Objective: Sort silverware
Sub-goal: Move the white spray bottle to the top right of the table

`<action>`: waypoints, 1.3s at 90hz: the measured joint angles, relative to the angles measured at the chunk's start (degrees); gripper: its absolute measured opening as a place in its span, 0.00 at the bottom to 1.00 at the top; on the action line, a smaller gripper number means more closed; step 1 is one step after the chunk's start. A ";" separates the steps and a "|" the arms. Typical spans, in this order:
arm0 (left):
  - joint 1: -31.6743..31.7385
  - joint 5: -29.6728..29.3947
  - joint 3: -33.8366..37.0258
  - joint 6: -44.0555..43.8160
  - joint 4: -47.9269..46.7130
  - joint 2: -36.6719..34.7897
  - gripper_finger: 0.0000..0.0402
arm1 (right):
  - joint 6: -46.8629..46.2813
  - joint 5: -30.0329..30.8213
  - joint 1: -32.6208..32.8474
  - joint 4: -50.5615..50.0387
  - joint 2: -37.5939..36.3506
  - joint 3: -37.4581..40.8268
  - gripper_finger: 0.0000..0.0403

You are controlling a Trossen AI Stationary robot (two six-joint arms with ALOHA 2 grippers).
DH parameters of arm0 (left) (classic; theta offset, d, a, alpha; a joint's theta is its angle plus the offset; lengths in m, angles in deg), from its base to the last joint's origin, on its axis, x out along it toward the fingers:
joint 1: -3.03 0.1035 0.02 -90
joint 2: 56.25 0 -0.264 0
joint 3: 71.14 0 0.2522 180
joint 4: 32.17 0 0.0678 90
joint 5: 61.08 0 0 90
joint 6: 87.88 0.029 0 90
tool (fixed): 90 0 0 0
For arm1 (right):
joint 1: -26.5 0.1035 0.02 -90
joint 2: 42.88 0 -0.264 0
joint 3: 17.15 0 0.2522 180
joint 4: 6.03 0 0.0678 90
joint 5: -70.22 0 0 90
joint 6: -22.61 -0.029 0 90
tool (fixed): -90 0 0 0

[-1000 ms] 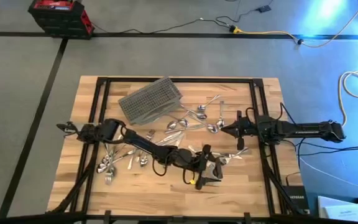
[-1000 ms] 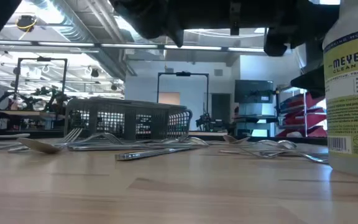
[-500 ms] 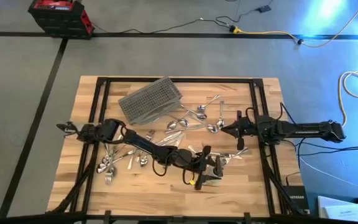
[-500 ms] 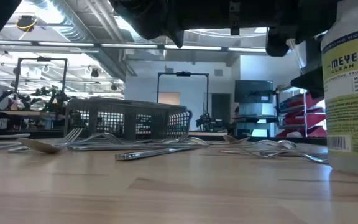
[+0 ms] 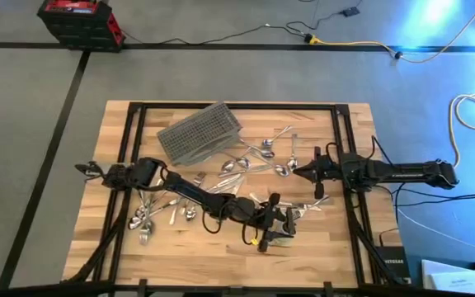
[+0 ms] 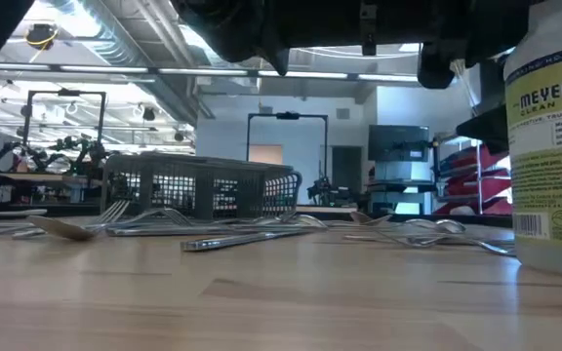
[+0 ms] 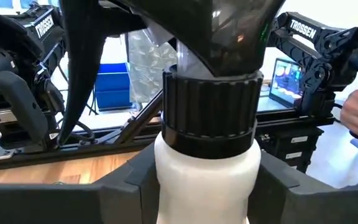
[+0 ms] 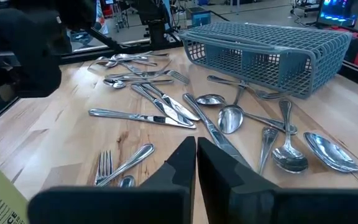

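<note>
The tabletop [image 5: 336,247] lies bare along its near edge and in both near corners. The middle is crowded: scattered silverware [image 5: 254,161], the mesh basket [image 5: 198,132] toward the far edge, and a bottle [image 5: 275,231] gripped by the left end effector [image 5: 280,224].

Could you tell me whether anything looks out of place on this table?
Yes: the left gripper is shut on a white Meyer's spray bottle, a cleaning product among scattered silverware. The mesh basket sits askew.

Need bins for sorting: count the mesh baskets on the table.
1. The gray mesh basket lies toward the table's far edge, left of centre, beside scattered silverware; none looks hidden.
</note>
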 joint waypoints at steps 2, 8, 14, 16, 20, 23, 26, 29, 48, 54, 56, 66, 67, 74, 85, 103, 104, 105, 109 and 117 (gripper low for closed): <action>0.00 0.00 0.00 0.02 0.02 0.02 0.37 | 0.00 0.00 0.00 0.00 0.00 0.00 0.00; 0.00 0.00 0.00 0.00 0.11 0.00 0.37 | 0.00 0.00 0.00 0.00 0.00 0.00 0.00; 0.00 0.00 0.02 0.00 0.22 -0.02 0.37 | 0.00 0.00 0.00 0.00 0.00 0.02 0.00; 0.00 0.00 0.02 0.01 0.28 -0.02 0.37 | 0.00 0.00 0.00 0.00 0.00 0.00 0.00; -0.02 0.00 0.02 0.10 0.57 -0.02 0.37 | 0.00 0.00 0.00 0.00 0.00 0.00 0.00; -0.10 0.00 0.02 0.23 1.09 -0.04 0.37 | -0.01 0.00 0.00 0.00 0.00 0.00 0.00; -0.15 0.00 0.02 0.37 1.55 -0.04 0.37 | -0.01 0.00 -0.01 0.00 0.00 0.00 0.00; -0.15 -0.02 0.02 0.51 1.69 -0.08 0.37 | 0.00 0.00 -0.01 0.00 0.00 0.00 0.00; -0.17 0.00 0.02 0.42 1.44 -0.22 0.37 | 0.00 0.00 -0.02 0.00 0.00 0.00 0.00; -0.17 0.00 0.02 0.42 1.49 -0.26 0.37 | -0.02 0.00 -0.02 0.00 0.00 0.02 0.00; -0.15 0.00 0.02 0.42 1.49 -0.26 0.37 | 0.00 0.00 -0.02 0.00 0.00 0.00 0.00; -0.15 0.00 0.02 0.42 1.30 -0.26 0.37 | 0.00 0.00 -0.02 0.00 0.00 0.00 0.00; -0.15 0.00 0.02 0.42 1.27 -0.26 0.37 | 0.00 0.00 -0.02 0.00 0.00 0.00 0.00; -0.15 0.00 0.02 0.40 1.32 -0.26 0.37 | 0.00 0.00 -0.02 0.00 0.00 0.00 0.00; -0.17 0.00 0.02 0.39 1.35 -0.26 0.37 | 0.00 0.00 -0.02 0.00 0.00 0.00 0.00; -0.06 0.00 0.02 0.42 1.38 -0.26 0.37 | 0.00 0.00 -0.02 0.00 0.00 0.00 0.00; -0.05 0.00 0.02 0.44 1.38 -0.26 0.37 | 0.00 0.00 -0.02 0.00 0.00 0.00 0.00; -0.04 0.00 0.02 0.46 1.38 -0.26 0.37 | 0.00 0.00 -0.02 0.00 0.00 0.00 0.00; 0.00 0.00 0.02 0.48 1.38 -0.26 0.37 | 0.00 0.00 -0.02 0.00 0.00 0.00 0.00; 0.12 0.00 0.02 0.50 1.38 -0.26 0.37 | 0.00 0.00 -0.02 0.00 0.00 0.01 0.00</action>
